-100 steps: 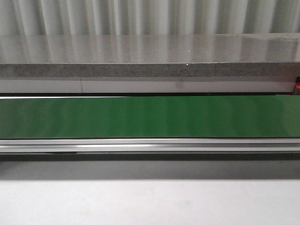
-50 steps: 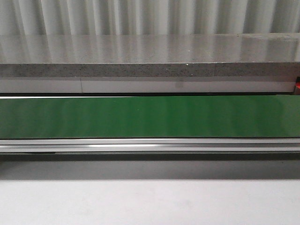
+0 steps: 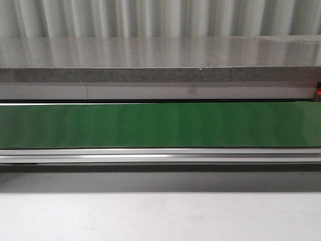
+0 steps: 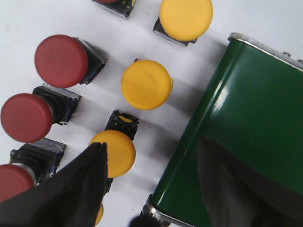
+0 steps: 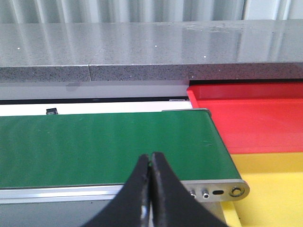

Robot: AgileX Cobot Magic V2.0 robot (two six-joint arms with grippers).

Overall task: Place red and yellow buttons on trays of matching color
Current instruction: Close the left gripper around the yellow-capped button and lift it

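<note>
In the left wrist view several buttons lie on a white surface. Yellow buttons are one (image 4: 185, 18), another (image 4: 146, 85), and a third (image 4: 116, 151) right by my finger. Red buttons are one (image 4: 61, 60), another (image 4: 26, 117), and a third (image 4: 13, 182). My left gripper (image 4: 152, 144) is open and empty; one finger (image 4: 71, 189) is beside the nearest yellow button, the other over the belt end. My right gripper (image 5: 150, 158) is shut and empty above the green belt (image 5: 104, 146). The red tray (image 5: 251, 123) and the yellow tray (image 5: 270, 179) sit past the belt's end.
The green conveyor belt (image 3: 160, 125) with its metal rail (image 3: 160, 155) spans the front view, where neither gripper nor any button shows. A grey stone ledge (image 3: 160, 60) runs behind it. The belt's end (image 4: 246, 118) lies next to the buttons.
</note>
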